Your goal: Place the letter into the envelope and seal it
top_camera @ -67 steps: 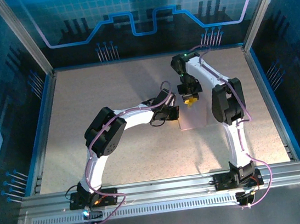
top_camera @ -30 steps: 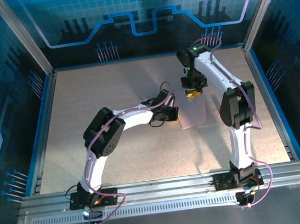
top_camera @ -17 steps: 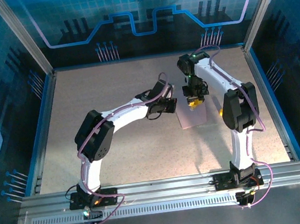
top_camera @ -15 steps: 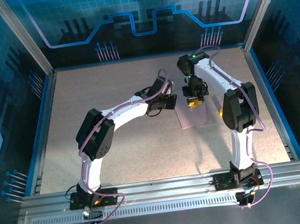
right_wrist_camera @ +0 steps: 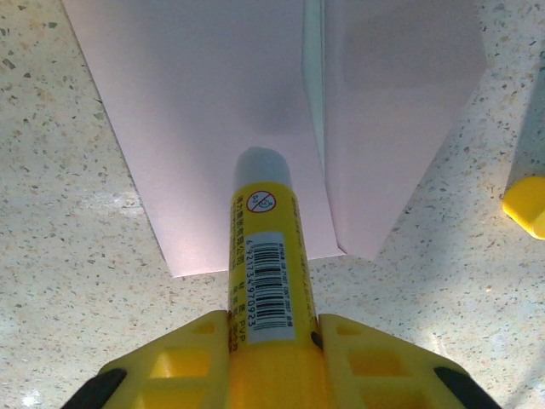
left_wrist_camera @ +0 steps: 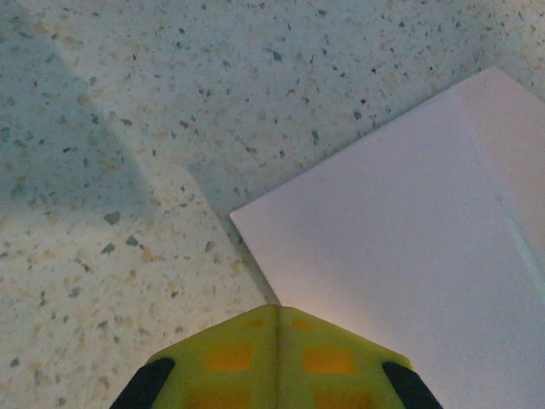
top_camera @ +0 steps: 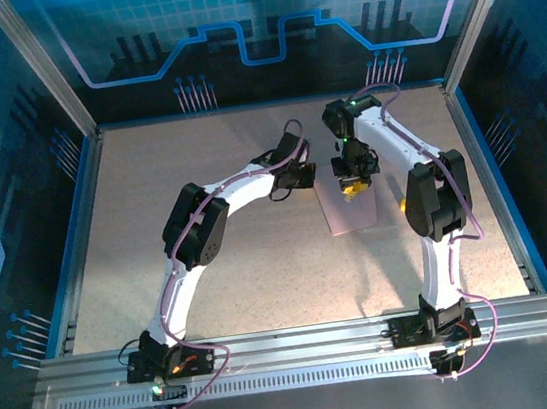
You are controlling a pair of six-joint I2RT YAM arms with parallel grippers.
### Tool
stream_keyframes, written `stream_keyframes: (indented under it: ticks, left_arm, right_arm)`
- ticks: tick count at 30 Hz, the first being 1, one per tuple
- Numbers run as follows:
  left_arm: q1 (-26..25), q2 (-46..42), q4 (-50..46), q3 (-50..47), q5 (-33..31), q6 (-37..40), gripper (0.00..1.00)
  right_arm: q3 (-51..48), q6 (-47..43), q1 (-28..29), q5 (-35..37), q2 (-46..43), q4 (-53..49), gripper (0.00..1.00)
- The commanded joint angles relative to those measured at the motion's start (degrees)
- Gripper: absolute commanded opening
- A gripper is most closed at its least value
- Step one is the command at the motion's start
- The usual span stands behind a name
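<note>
Envelope (right_wrist_camera: 213, 128) lies flat on counter (top_camera: 149, 180), flap open, its fold crease parallel to the glue stick (right_wrist_camera: 262, 256) (tip over envelope) clamped in right fingers (right_wrist_camera: 213, 349). Left fingers (left_wrist_camera: 255, 358) are pressed together at the envelope's edge.

Left arm (top_camera: 241, 191), reaching 1 o'clock; left gripper (left_wrist_camera: 277, 311) closed, empty. Right arm (top_camera: 386, 139), reaching 11 o'clock; right gripper (right_wrist_camera: 272, 325), seemingly tilted down, clamping yellow stick (right_wrist_camera: 260, 247).

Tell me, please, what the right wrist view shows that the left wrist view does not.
Right wrist view: the right tool gripping a yellow glue stick, its tip over the envelope beside the opened flap. Left wrist view: the left tool, shut and empty, near an envelope corner. Both: the pink envelope lying flat on the speckled table.
</note>
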Motion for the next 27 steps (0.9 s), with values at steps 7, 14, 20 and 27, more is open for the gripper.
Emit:
stream_keyframes:
  ticks: [7, 14, 20, 27]
  left_arm:
    - [0.13, 1.31, 7.52, 0.36, 1.04, -3.37, 0.0]
    - [0.32, 4.16, 3.62, 4.45, 2.6, -4.68, 0.0]
    - [0.33, 4.76, 1.53, 4.36, 2.89, -5.98, 0.0]
    - [0.27, 5.07, -0.9, 5.23, 3.82, -6.6, 0.0]
  right_arm:
    - [0.02, -0.99, -0.48, 0.55, 0.86, -2.36, 0.05]
    - [-0.75, -1.12, -0.48, 0.43, 2.03, -2.12, 0.05]
    - [-1.57, -1.3, -0.48, 0.68, 3.09, -1.61, 0.05]
    - [-1.58, -1.48, -0.65, 1.49, 5.22, -1.07, 0.04]
